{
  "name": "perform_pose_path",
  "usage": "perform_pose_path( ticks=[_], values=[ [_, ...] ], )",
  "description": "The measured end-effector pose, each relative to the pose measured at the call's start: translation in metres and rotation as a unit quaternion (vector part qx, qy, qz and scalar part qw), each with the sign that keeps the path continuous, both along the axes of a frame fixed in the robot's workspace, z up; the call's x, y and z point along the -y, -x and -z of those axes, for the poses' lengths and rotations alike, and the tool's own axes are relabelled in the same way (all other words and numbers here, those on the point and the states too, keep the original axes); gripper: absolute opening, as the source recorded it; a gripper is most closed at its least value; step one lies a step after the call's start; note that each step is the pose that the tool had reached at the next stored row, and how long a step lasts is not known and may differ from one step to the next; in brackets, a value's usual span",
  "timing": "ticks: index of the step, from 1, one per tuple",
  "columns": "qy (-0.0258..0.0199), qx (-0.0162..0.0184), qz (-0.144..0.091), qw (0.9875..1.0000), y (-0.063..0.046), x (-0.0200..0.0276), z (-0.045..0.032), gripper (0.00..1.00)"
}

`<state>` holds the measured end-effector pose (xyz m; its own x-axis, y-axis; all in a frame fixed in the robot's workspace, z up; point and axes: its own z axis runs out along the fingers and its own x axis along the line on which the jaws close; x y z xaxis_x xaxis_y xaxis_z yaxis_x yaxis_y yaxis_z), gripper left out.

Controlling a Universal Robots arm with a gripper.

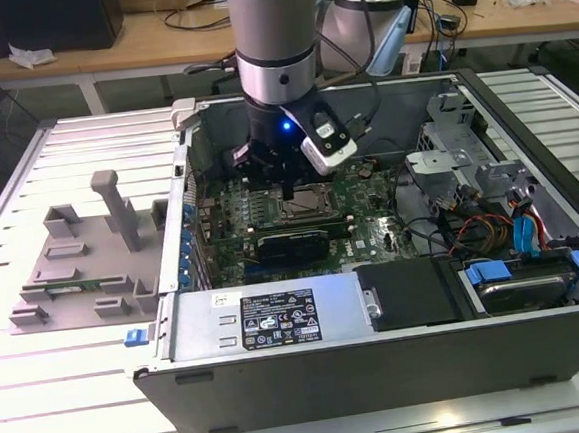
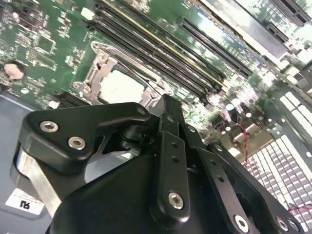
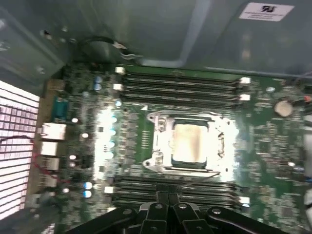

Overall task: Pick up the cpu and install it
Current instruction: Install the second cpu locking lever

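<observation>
The cpu (image 3: 189,142) sits in its socket (image 3: 161,146) beneath the gripper (image 3: 168,207).

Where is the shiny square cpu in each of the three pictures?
Exterior view: the cpu sits in the motherboard socket, right below the gripper.
Second wrist view: the cpu lies just beyond the gripper's black body.
First wrist view: the cpu lies mid-board.
Shared landmark: the socket's metal frame.

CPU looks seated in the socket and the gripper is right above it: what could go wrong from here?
The gripper hangs low over the cpu in its socket frame: a careless move could scrape or nudge the chip. The memory slots flank the socket closely, so a sideways move may clip them. Whether the cpu sits flush I cannot tell.
</observation>
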<state>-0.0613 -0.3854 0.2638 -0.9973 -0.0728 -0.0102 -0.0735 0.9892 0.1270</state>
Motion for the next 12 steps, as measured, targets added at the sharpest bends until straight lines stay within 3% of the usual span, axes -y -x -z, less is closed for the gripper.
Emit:
perform_pose_path(
  ticks=[4, 6, 12],
  values=[
    [-0.0001, -0.0001, 0.000, 1.0000, -0.010, 0.0000, 0.0010, 0.11],
    [-0.0001, -0.0019, 0.001, 1.0000, -0.021, 0.0004, 0.0089, 0.11],
    [-0.0001, -0.0019, 0.005, 1.0000, -0.016, 0.0017, 0.0154, 0.11]
  ],
)
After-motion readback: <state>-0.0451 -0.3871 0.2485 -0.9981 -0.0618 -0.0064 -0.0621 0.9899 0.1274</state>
